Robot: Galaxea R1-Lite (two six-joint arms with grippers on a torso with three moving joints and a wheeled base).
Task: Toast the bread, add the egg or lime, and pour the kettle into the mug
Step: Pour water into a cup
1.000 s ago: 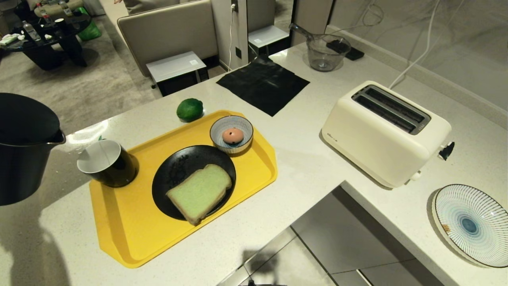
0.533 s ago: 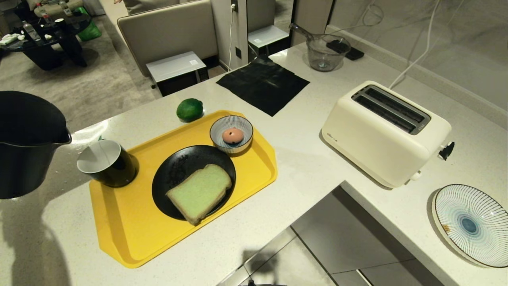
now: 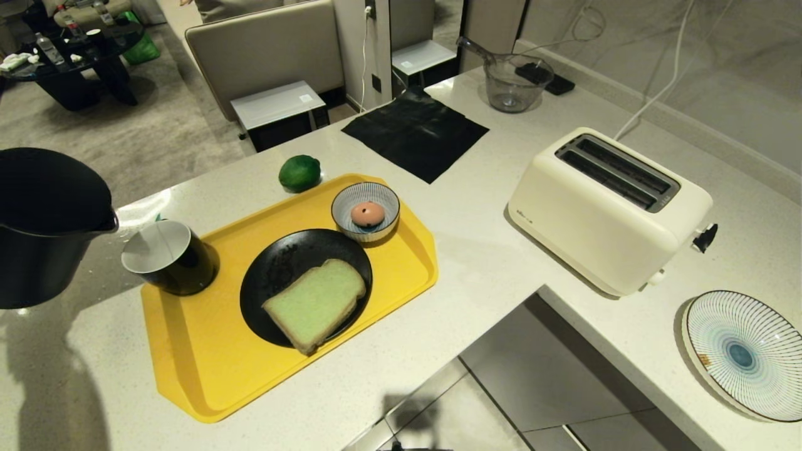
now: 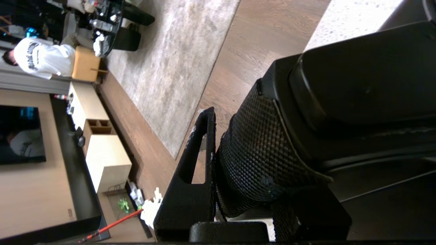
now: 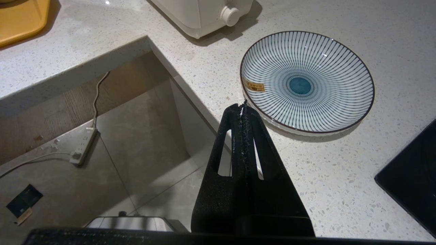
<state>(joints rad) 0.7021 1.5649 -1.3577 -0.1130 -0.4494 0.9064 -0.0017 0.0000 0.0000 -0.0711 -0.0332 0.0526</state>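
One kettle clamped in left pincer; right pincer closed, empty; one mug.

Kettle left of mug; bread on plate, right of mug.

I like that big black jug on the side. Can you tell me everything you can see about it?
The kettle is a large matte black jug with a flat black lid and a short spout that points toward the black mug. It hangs tilted above the counter at the left edge of the head view, partly cut off. In the left wrist view the left claw is closed on its textured black handle. Nothing is pouring out that can be seen.
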